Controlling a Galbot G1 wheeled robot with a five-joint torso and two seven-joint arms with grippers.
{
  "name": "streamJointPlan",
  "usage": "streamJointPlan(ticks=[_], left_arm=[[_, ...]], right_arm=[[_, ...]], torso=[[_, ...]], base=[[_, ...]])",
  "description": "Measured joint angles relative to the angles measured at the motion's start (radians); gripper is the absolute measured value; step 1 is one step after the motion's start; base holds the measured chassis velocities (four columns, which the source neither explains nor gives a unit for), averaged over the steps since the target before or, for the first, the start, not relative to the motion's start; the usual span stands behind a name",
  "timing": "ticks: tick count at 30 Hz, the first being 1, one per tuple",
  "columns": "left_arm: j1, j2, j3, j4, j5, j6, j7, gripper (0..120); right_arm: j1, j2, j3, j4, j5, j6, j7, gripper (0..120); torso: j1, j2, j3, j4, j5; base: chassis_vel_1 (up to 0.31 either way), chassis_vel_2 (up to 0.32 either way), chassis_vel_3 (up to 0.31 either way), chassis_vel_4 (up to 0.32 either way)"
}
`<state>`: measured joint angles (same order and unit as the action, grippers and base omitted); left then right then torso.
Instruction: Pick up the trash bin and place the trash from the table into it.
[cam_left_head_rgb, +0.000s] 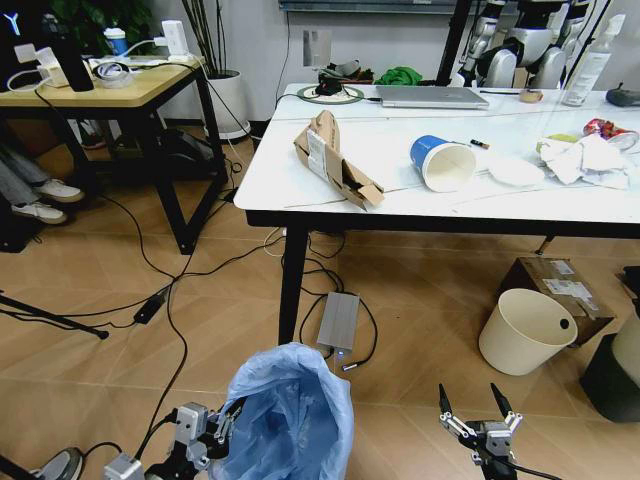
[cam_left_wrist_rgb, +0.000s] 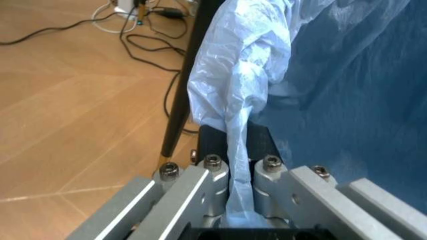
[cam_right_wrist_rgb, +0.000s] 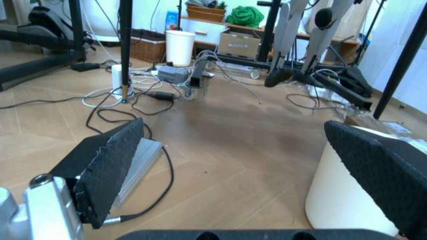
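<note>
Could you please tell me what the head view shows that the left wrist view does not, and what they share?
Only the head view shows the table with the folded cardboard, the blue-white paper cup and crumpled tissues, plus the open right gripper low near the floor. Only the left wrist view shows up close the left gripper's fingers pinching the bag's rim. Both show the trash bin with its light-blue bag, held by the left gripper.

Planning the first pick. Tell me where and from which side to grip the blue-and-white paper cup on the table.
Grip the paper cup across its round side wall, coming from above. It lies on its side on the table with its open mouth toward the robot, so the curved wall is exposed on top. The right end effector is open and free.
</note>
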<state>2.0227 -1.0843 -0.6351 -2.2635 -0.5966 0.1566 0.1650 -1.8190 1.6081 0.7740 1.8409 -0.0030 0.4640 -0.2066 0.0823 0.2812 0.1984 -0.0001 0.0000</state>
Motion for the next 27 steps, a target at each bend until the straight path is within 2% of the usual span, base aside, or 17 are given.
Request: streamJointPlan(ticks=[10,27], left_arm=[[0.011,0.0,-0.021,-0.003,-0.067,0.039,-0.077,0],[0.009,-0.004,-0.01,-0.008,-0.046,0.025,-0.062,0]], right_arm=[[0.007,0.0,-0.002,-0.005,0.001,-0.002,0.0,100],[0.005,0.0,-0.003,-0.006,0.0,-0.001,0.0,100]], torso=[[0.012,0.043,0.031,0.0,0.0],[0.032,0.109,0.077,0.0,0.0]], base=[[0.0,0.0,0.0,0.0],[0.0,0.0,0.0,0.0]])
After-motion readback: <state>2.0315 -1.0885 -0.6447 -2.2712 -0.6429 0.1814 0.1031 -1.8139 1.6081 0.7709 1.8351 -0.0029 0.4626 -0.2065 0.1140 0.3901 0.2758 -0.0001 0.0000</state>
